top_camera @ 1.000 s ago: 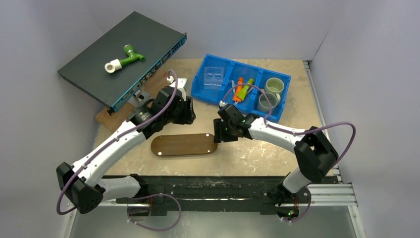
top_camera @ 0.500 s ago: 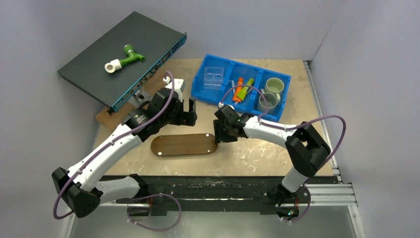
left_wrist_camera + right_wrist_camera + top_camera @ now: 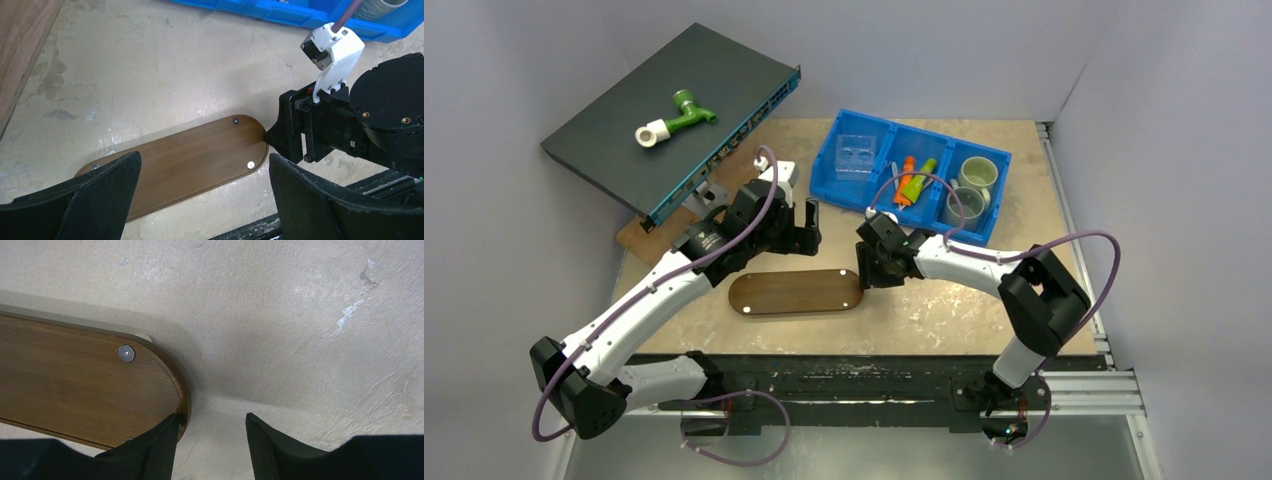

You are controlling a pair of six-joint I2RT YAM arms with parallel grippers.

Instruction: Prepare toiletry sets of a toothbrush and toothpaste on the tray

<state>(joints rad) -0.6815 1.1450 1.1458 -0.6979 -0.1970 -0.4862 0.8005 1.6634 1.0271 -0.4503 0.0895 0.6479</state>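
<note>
The dark-brown oval tray (image 3: 796,292) lies flat near the table's front, with nothing on it. My left gripper (image 3: 798,238) hovers over its far edge, jaws wide open and empty. In the left wrist view the tray (image 3: 185,167) shows between the left gripper's (image 3: 204,165) fingers. My right gripper (image 3: 865,272) is open at the tray's right end. In the right wrist view, one of its fingers (image 3: 160,442) overlaps the tray's (image 3: 75,390) rounded rim. An orange tube (image 3: 906,178) and a lime-green tube (image 3: 921,180) lie in the blue bin (image 3: 879,205). A slim pale handle (image 3: 893,170) beside them may be a toothbrush.
The blue bin also holds a clear plastic box (image 3: 856,156) and two grey-green cups (image 3: 977,174). A dark network switch (image 3: 624,130), with a green-and-white pipe fitting (image 3: 674,117) on it, rests tilted at the back left over a wooden board (image 3: 646,243).
My left gripper's jaws have gone from partly open to wide open above the tray's far edge. The right gripper has come down slightly at the tray's end. The tray has stayed in place.
</note>
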